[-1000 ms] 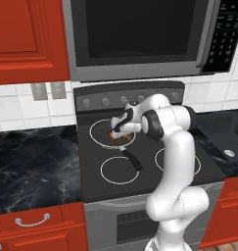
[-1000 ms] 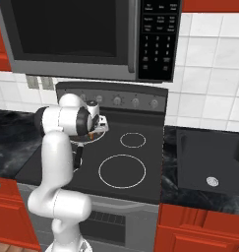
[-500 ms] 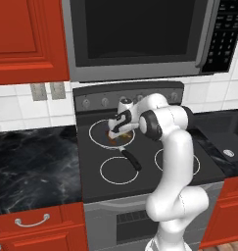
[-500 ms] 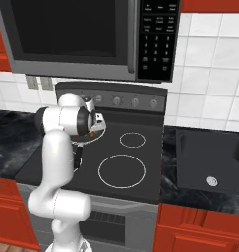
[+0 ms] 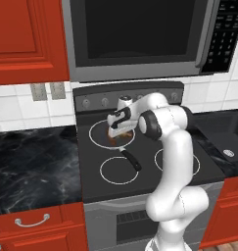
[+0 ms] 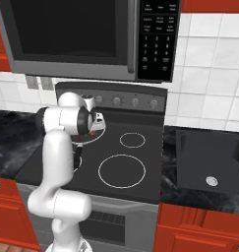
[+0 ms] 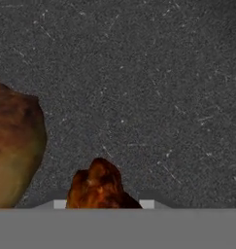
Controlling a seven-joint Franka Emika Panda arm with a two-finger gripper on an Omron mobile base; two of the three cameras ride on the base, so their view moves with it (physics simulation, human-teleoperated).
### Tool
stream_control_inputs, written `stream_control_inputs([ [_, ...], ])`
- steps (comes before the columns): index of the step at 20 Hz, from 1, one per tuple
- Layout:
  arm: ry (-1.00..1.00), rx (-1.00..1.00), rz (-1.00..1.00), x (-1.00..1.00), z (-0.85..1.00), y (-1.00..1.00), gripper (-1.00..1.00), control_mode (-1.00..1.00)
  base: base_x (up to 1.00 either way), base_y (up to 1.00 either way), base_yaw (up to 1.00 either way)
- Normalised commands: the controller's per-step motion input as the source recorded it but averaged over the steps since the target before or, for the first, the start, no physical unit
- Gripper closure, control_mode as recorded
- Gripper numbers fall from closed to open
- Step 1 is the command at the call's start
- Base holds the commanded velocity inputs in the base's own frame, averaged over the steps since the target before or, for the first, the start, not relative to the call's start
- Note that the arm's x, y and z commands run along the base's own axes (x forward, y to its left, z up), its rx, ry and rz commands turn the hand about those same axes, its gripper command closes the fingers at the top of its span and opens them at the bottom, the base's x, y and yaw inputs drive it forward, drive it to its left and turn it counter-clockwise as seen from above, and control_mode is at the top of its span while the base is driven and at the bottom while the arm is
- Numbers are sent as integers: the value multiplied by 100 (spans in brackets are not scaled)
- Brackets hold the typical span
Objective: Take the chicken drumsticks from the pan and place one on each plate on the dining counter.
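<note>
Grey speckled pan (image 7: 139,73) floor is what your hand camera looks at, close up. One drumstick (image 7: 101,187) sits at the bottom centre of that view, right where the fingertips rise, dark orange-brown and lumpy. Second drumstick (image 7: 15,146) lies at the left edge, paler, just beside the first, apart from it. Your gripper (image 5: 116,131) is down in the pan (image 5: 97,136) on the back-left burner of the stove (image 5: 145,169), black handle (image 5: 131,159) pointing toward the front. Orange bit shows under the hand in the left base view. From the right, gripper (image 6: 94,129) is low over the pan rim (image 6: 97,135), mostly hidden by the arm. Jaws look narrowed around the centre drumstick; you can't tell whether they actually grip it. Sink (image 6: 209,160) sits right of the stove.
</note>
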Motion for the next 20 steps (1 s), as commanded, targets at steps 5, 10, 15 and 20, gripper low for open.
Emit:
stream_control_inputs([
  [5,-3,6,-17,-32,70,0,100,-100,0,0,0],
  [10,-22,6,-24,-72,100,0,100,-100,0,0,0],
  [15,-23,3,-32,-91,95,0,100,-100,0,0,0],
  [20,-3,0,-38,-100,25,0,100,-100,0,0,0],
])
